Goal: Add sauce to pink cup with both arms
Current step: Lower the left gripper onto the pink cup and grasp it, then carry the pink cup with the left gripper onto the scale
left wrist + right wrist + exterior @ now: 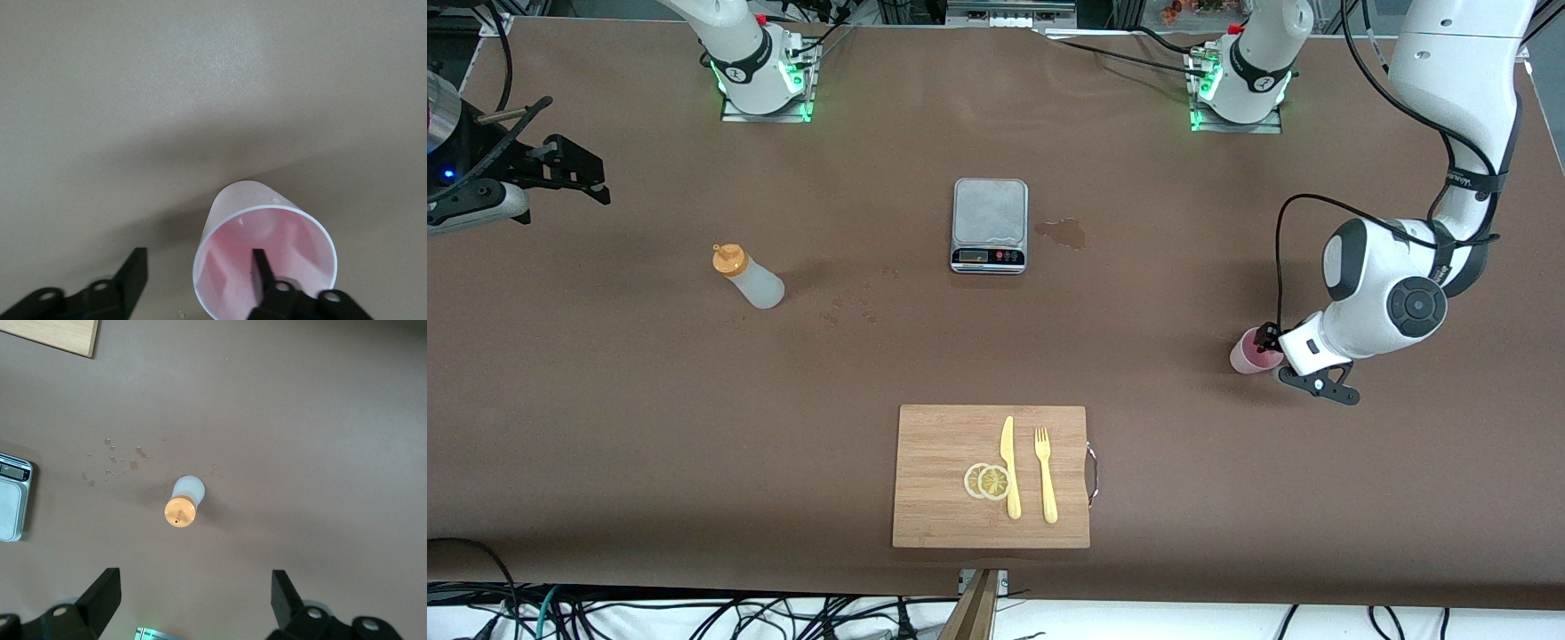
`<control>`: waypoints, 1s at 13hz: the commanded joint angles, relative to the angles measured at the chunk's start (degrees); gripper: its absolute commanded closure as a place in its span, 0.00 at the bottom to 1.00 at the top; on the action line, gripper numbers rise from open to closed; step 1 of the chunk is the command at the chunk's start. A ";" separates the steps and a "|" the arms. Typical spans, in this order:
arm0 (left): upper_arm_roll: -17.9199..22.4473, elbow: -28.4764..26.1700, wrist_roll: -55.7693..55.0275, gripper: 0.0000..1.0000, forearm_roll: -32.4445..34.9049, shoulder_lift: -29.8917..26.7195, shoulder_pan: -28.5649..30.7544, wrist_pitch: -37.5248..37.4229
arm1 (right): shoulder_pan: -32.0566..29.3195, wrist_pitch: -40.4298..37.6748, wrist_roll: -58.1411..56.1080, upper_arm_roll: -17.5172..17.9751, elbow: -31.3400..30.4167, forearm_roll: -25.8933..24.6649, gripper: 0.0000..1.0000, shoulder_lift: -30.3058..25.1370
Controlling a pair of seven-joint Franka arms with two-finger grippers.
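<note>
The pink cup (1249, 354) stands on the brown table toward the left arm's end. My left gripper (1264, 341) is low at the cup and open. In the left wrist view (198, 260) one finger (261, 267) is inside the cup (233, 220) and the other finger (133, 270) is outside, with a gap to the wall. The sauce bottle (751, 277) with its orange cap stands upright toward the right arm's end. My right gripper (578, 171) hangs open and empty above the table by that end. Its wrist view (195, 579) looks down on the bottle (183, 500).
A kitchen scale (990, 224) sits mid-table, with a wet stain (1063, 233) beside it and droplets (854, 307) near the bottle. A wooden cutting board (943, 480) nearer the front camera holds a yellow knife (1009, 467), a fork (1044, 476) and lemon slices (987, 481).
</note>
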 commanded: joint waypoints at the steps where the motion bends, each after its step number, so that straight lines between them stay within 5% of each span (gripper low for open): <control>1: 0.28 0.12 0.87 1.00 0.96 -0.35 -0.86 0.16 | -0.61 -0.89 0.43 -0.18 0.76 -0.50 0.00 0.20; 7: 0.28 0.83 0.52 1.00 0.96 -1.92 -1.03 -0.55 | -0.88 -0.81 0.34 -0.18 0.76 -0.59 0.00 0.55; 10: -0.33 3.28 -0.71 1.00 0.26 -4.64 -3.04 -7.72 | -0.88 -0.81 0.17 -0.18 0.76 -0.59 0.00 0.55; 13: -6.89 3.64 -13.22 1.00 -0.01 -8.59 -4.99 -15.20 | -0.88 -0.81 0.17 -0.18 0.85 -0.59 0.00 0.46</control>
